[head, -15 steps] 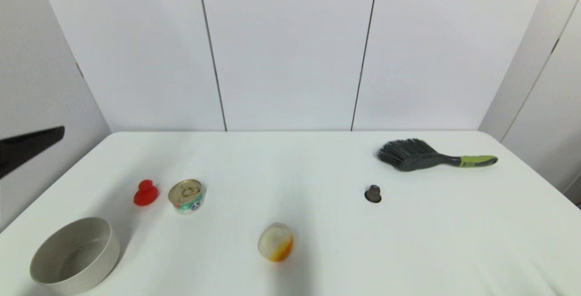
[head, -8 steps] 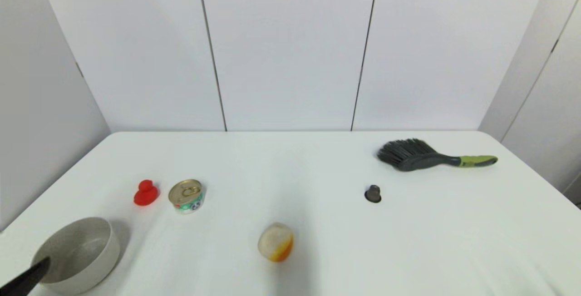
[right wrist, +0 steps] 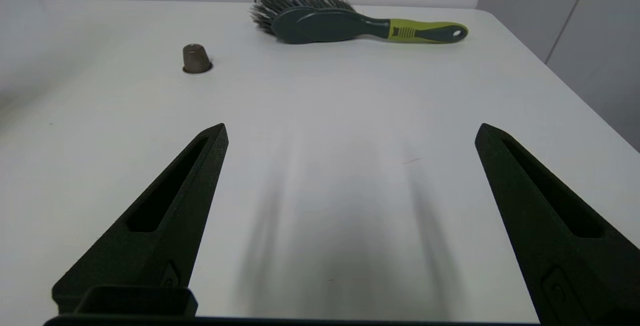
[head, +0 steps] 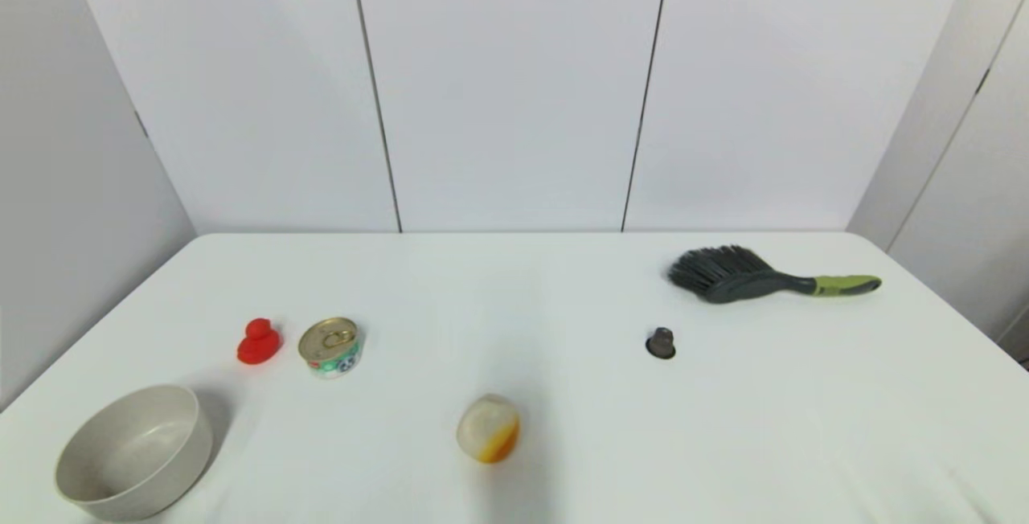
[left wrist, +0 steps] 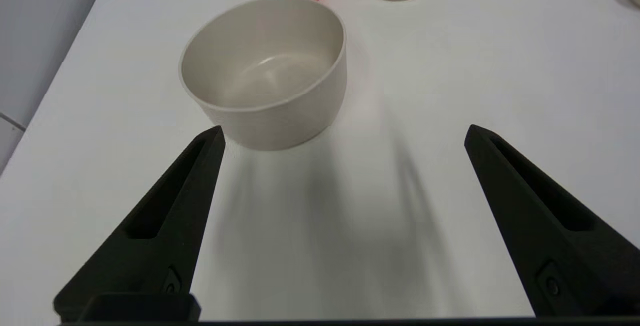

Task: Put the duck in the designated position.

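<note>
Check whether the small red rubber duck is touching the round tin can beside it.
Apart. The head view shows a strip of bare white table between the small red rubber duck and the round tin can; both stand separately.

Head overlooks table (head: 563, 283), wrists low

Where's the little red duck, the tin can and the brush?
duck (head: 258, 342), head view, on its red body.
tin can (head: 330, 346), head view, on its gold lid.
brush (head: 744, 284), head view, on its dark head.
</note>
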Robot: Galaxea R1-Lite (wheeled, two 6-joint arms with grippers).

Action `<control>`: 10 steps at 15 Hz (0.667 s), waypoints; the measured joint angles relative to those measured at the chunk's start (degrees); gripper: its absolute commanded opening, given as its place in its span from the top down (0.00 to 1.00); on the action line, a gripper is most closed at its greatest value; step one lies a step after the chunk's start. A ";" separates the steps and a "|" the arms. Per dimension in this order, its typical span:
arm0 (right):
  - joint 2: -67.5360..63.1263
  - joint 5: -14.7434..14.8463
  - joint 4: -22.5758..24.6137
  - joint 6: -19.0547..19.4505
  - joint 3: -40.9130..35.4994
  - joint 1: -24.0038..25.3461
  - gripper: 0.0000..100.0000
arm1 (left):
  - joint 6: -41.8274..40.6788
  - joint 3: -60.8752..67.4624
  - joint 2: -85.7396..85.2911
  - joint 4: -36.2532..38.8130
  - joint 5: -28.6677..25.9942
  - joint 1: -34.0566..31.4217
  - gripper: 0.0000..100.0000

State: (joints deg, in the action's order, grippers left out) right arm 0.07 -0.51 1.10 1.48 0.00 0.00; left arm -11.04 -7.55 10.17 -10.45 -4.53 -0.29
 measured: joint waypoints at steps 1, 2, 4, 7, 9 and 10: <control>0.00 0.02 0.00 0.00 0.00 0.00 0.00 | 0.09 1.49 -1.11 0.91 1.15 0.05 0.00; 0.00 0.00 0.02 0.00 0.00 0.00 0.00 | 0.27 2.91 -2.18 2.43 2.01 0.02 0.00; 0.00 0.00 0.00 0.00 0.00 0.00 0.00 | 0.55 4.63 -4.16 4.55 2.26 -0.01 0.00; 0.00 0.00 0.02 -0.02 0.00 0.00 0.00 | 3.02 5.49 -7.75 5.41 2.61 -0.01 0.00; 0.00 0.00 0.02 0.00 0.00 0.00 0.00 | 6.64 6.51 -9.20 8.80 2.63 -0.01 0.00; 0.00 0.00 0.00 -0.02 0.00 0.00 0.00 | 8.35 7.00 -9.65 10.40 3.06 -0.01 0.00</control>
State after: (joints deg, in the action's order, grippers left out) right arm 0.07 -0.51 1.10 1.45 0.00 0.00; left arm -2.69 -0.55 0.51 -0.05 -1.48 -0.30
